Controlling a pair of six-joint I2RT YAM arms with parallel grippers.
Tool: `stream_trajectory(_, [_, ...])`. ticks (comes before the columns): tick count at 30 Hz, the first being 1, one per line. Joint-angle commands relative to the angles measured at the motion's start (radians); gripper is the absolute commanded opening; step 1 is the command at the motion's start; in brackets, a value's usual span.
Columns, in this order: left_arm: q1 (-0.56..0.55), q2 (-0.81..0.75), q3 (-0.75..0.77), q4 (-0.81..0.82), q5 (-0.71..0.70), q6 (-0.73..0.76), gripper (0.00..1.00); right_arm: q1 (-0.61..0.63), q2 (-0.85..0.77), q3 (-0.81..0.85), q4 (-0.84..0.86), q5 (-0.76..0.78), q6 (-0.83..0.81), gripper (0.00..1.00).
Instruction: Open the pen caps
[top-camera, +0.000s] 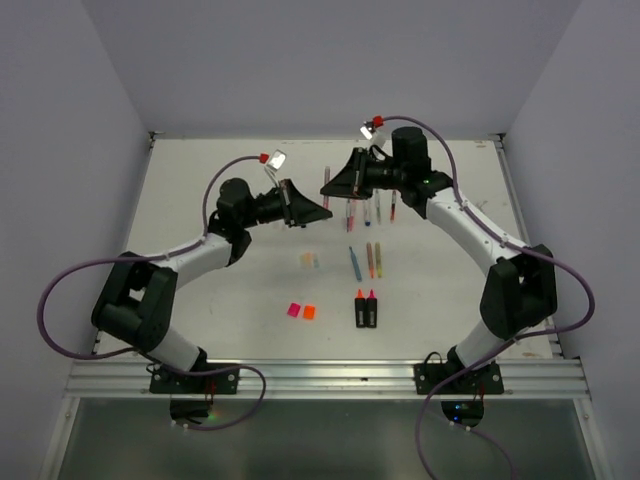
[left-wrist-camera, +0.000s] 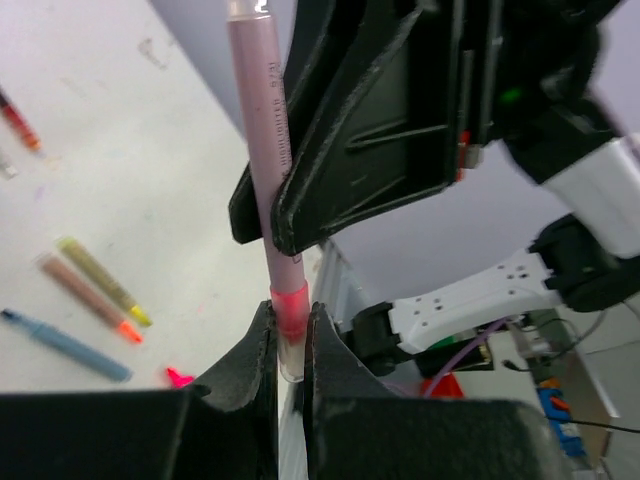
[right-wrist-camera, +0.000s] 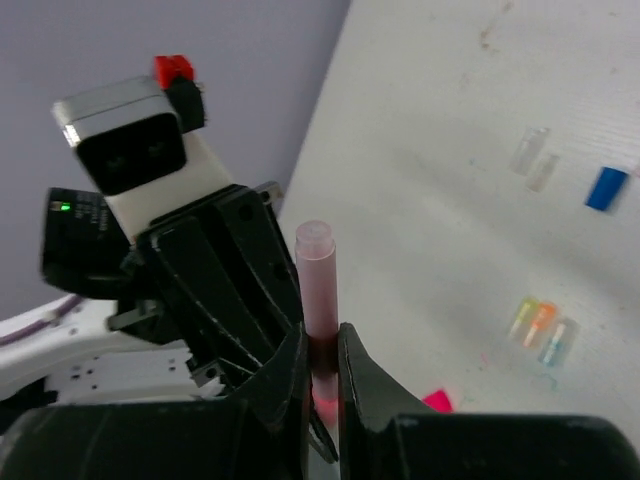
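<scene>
A pink pen (left-wrist-camera: 262, 150) is held in the air between the two claws, above the counter (top-camera: 220, 290). The left claw (left-wrist-camera: 290, 335) is pressed together on one end of the pen, where a red band and a clear end piece (left-wrist-camera: 291, 368) are seen. This piece lies directly between the fingertips. The right claw (right-wrist-camera: 322, 345) is closed around the barrel, just beside the left claw, and the other end of the pen stands out free beyond it. On the counter, well apart from both claws, a pink cap (top-camera: 293, 310) and an orange cap (top-camera: 309, 312) are lying side by side, near two black highlighter bodies (top-camera: 366, 310). A blue cap (right-wrist-camera: 606, 188) is seen near two clear caps (right-wrist-camera: 532, 155).
</scene>
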Motion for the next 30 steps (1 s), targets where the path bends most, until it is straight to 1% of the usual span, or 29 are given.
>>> stream_trajectory(1, [-0.044,0.015,-0.022,0.559,0.280,-0.184,0.00,-0.007,0.000,-0.084,0.467,-0.219,0.249,0.00])
stream_trajectory(2, [-0.042,0.024,-0.031,0.613,0.287,-0.221,0.00,-0.017,0.009,-0.103,0.611,-0.231,0.347,0.00])
stream_trajectory(3, [-0.040,0.044,-0.057,0.671,0.292,-0.302,0.00,-0.022,0.015,-0.123,0.687,-0.251,0.399,0.00])
stream_trajectory(4, [-0.039,0.053,-0.069,0.807,0.292,-0.345,0.00,-0.027,0.024,-0.162,0.773,-0.255,0.458,0.00])
stream_trajectory(5, [-0.040,0.063,-0.082,0.860,0.289,-0.387,0.00,-0.039,0.035,-0.179,0.904,-0.251,0.551,0.00])
stream_trajectory(6, [-0.040,0.078,-0.092,0.903,0.287,-0.445,0.00,-0.045,0.036,-0.193,0.937,-0.243,0.576,0.00])
stream_trajectory(7, [-0.040,0.083,-0.111,0.934,0.290,-0.461,0.00,-0.053,0.032,-0.216,0.956,-0.227,0.588,0.00])
stream_trajectory(8, [-0.040,0.084,-0.118,0.922,0.292,-0.459,0.00,-0.057,0.027,-0.222,0.936,-0.217,0.573,0.00])
stream_trajectory(9, [-0.039,0.069,-0.137,0.882,0.292,-0.411,0.00,-0.065,0.014,-0.223,0.900,-0.208,0.546,0.00])
stream_trajectory(10, [-0.039,0.055,-0.141,0.731,0.293,-0.362,0.00,-0.070,0.001,-0.212,0.837,-0.173,0.503,0.00])
stream_trajectory(11, [-0.039,0.032,-0.145,0.604,0.286,-0.293,0.00,-0.071,-0.014,-0.198,0.651,-0.147,0.377,0.00])
stream_trajectory(12, [-0.037,-0.027,-0.131,0.449,0.248,-0.096,0.00,-0.071,-0.035,-0.177,0.537,-0.121,0.298,0.00])
stream_trajectory(13, [-0.039,-0.058,-0.116,0.132,0.219,0.011,0.00,-0.071,-0.040,-0.125,0.435,-0.087,0.227,0.00])
stream_trajectory(14, [-0.039,-0.105,-0.096,-0.020,0.182,0.109,0.00,-0.073,-0.045,-0.100,0.261,-0.031,0.122,0.00])
stream_trajectory(15, [-0.037,-0.121,-0.041,-0.160,0.098,0.281,0.00,-0.074,-0.042,-0.056,0.193,0.000,0.077,0.00])
stream_trajectory(16, [-0.037,-0.129,-0.013,-0.409,0.048,0.353,0.00,-0.073,-0.037,-0.034,0.024,0.074,-0.019,0.00])
stream_trajectory(17, [-0.034,-0.129,0.015,-0.510,-0.001,0.408,0.00,-0.074,-0.033,-0.007,-0.075,0.129,-0.069,0.00])
stream_trajectory(18, [-0.027,-0.120,0.057,-0.593,-0.085,0.485,0.00,-0.074,-0.025,0.015,-0.151,0.160,-0.107,0.00])
stream_trajectory(19, [-0.021,-0.111,0.072,-0.699,-0.125,0.508,0.00,-0.076,-0.004,0.044,-0.211,0.184,-0.144,0.00])
stream_trajectory(20, [-0.016,-0.101,0.082,-0.774,-0.169,0.524,0.00,-0.077,0.012,0.060,-0.365,0.239,-0.213,0.00])
stream_trajectory(21, [-0.008,-0.076,0.105,-0.828,-0.246,0.553,0.00,-0.077,0.023,0.067,-0.421,0.311,-0.243,0.00])
stream_trajectory(22, [-0.007,-0.062,0.109,-0.891,-0.275,0.562,0.00,-0.080,0.032,0.061,-0.461,0.329,-0.273,0.00])
stream_trajectory(23, [-0.007,-0.049,0.109,-0.913,-0.301,0.573,0.00,-0.082,0.036,0.052,-0.524,0.349,-0.321,0.00])
stream_trajectory(24, [-0.007,-0.036,0.095,-0.927,-0.343,0.585,0.00,-0.082,0.032,0.034,-0.542,0.400,-0.333,0.00])
stream_trajectory(27, [-0.007,-0.054,0.031,-0.916,-0.435,0.582,0.00,-0.082,-0.005,-0.072,-0.555,0.453,-0.372,0.00])
stream_trajectory(30, [-0.007,-0.071,-0.022,-0.896,-0.487,0.590,0.00,-0.083,-0.020,-0.123,-0.564,0.496,-0.402,0.00])
